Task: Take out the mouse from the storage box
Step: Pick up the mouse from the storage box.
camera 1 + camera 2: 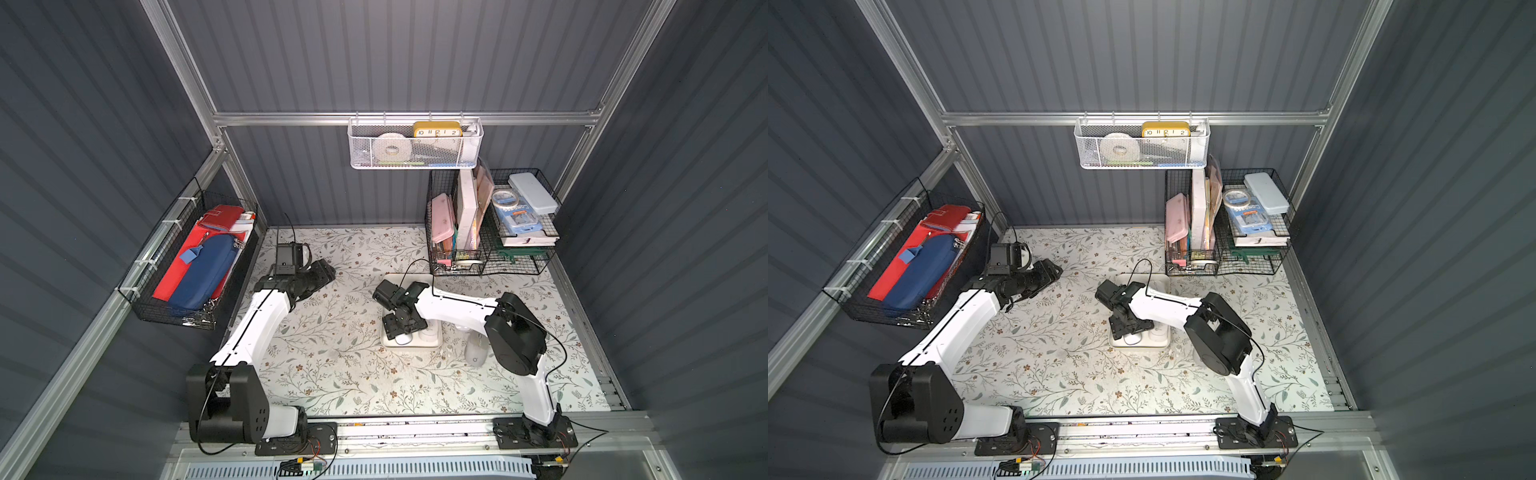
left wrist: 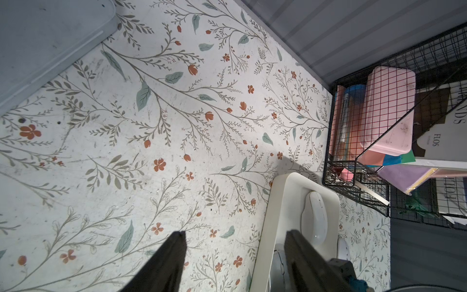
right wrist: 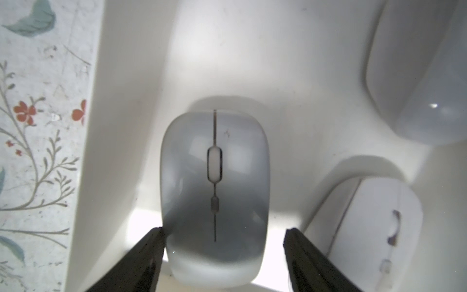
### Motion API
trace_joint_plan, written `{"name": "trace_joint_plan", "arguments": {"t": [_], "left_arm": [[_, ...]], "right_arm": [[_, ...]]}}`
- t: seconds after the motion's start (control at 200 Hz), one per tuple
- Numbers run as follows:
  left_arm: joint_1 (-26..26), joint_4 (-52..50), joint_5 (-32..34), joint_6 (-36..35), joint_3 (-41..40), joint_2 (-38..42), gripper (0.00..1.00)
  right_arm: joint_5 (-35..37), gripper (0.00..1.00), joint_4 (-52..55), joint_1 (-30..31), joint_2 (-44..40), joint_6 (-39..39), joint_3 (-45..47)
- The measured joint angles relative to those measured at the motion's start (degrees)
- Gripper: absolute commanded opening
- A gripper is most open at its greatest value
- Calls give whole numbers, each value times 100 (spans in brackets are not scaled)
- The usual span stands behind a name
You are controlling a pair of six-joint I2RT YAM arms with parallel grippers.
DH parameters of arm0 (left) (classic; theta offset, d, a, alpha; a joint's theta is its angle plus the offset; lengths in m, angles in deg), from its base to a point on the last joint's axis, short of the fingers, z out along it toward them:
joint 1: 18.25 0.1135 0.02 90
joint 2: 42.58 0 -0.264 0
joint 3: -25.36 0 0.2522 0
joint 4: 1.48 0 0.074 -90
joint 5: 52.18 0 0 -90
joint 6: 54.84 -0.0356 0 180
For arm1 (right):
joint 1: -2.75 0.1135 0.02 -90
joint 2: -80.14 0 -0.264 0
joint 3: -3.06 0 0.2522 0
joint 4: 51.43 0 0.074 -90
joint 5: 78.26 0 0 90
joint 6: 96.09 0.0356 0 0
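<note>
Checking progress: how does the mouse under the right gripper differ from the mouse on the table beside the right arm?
Place: the boxed mouse lies in the storage box; the table mouse lies outside it on the floral table. Grip: the open right gripper straddles the boxed mouse; no gripper is at the table mouse. Both are pale.

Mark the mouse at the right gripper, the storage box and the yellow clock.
mouse (image 3: 187,164): right wrist view, shell beside the scroll wheel
storage box (image 2: 284,202): left wrist view, bare inner surface
yellow clock (image 1: 437,133): a top view, its dial
</note>
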Motion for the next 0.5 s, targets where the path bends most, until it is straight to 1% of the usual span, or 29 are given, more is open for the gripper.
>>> {"name": "trace_joint_plan", "arguments": {"t": [0.145,0.31,0.4,0.5], "left_arm": [[0,-2,4,0,0,15,67],[0,2,2,-2,-57,31,67],[0,7,2,0,-114,31,67],[0,0,2,0,-166,31,67]], "right_arm": [[-136,79,-72,-111,201,-68,-98],[-195,75,-103,-122,328,-149,-179],[-177,69,-79,-109,393,-164,-264],[-129,68,-59,-76,413,-168,-293]]}}
